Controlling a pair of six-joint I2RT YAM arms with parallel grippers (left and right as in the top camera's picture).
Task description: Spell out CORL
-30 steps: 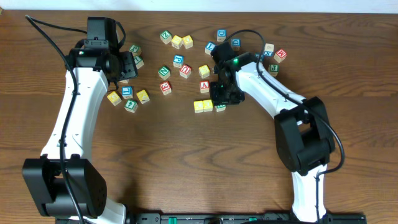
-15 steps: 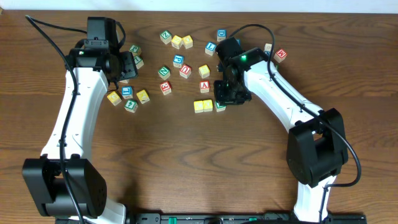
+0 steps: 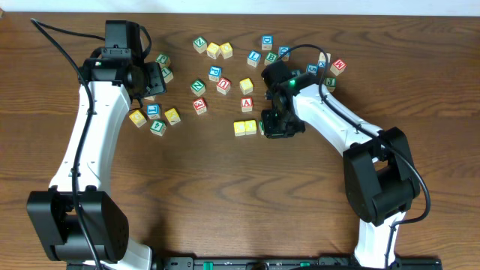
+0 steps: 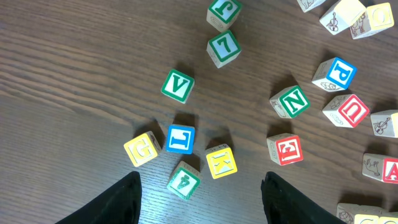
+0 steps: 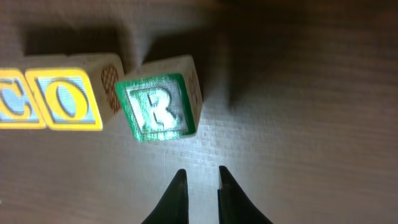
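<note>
overhead: high up, looking straight down on the whole table (image 3: 225,195)
left wrist: well above the wood, looking down on a wide patch
right wrist: very close, facing the green R block (image 5: 158,107)
shared: overhead and left wrist both show the blue L block (image 4: 180,139)

Looks like a robotics lab: left arm (image 3: 86,142) and right arm (image 3: 330,120) over a wood-grain worktop (image 3: 225,195), alphabet blocks (image 3: 216,73) scattered toward 12 o'clock.

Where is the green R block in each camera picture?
Overhead: green R block mid-table, right of the yellow O block, partly under the right gripper.
Left wrist: not in it.
Right wrist: upper centre, beside the yellow O block.
Shared landmark: the yellow O block.
</note>
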